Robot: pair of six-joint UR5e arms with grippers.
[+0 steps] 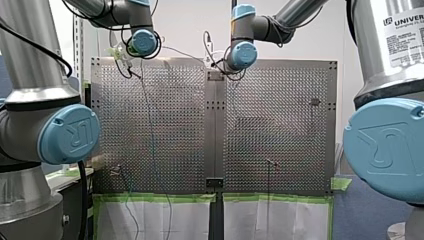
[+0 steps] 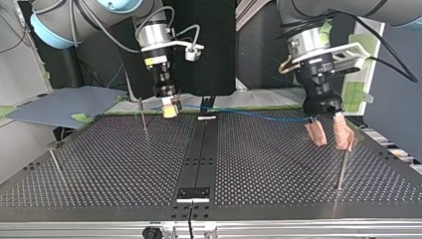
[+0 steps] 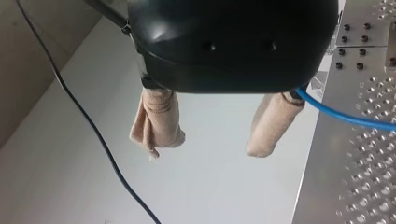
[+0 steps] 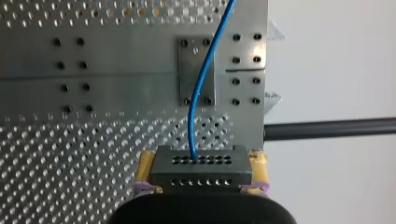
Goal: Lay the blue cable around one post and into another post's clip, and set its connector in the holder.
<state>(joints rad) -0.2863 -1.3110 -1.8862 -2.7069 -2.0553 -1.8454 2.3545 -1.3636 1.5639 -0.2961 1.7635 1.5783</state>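
Blue cable [image 4: 190,116] strung between the two grippers

Right wrist: my right gripper [image 4: 201,161], yellow pads, clenched on black connector [image 4: 201,171]; cable rises from it.
Top: cable runs right along far edge of perforated table [image 2: 124,164] to my left gripper [image 2: 330,134], fingers spread.
Left wrist: cable passes one beige finger [image 3: 273,123], perhaps touching.

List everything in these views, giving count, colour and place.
Perforated metal table: one, silver-grey, under both arms.
Thin metal posts: four, grey; two at the top view's left, one at its right, one at the front view's lower left.
Thin blue cable: one, running from the connector toward my left gripper.
Dark grey block connector: one, between yellow pads.
Black cable: one, off the table.
My right gripper: yellow pads, shut on the connector.
My left gripper: black, beige pads, open.
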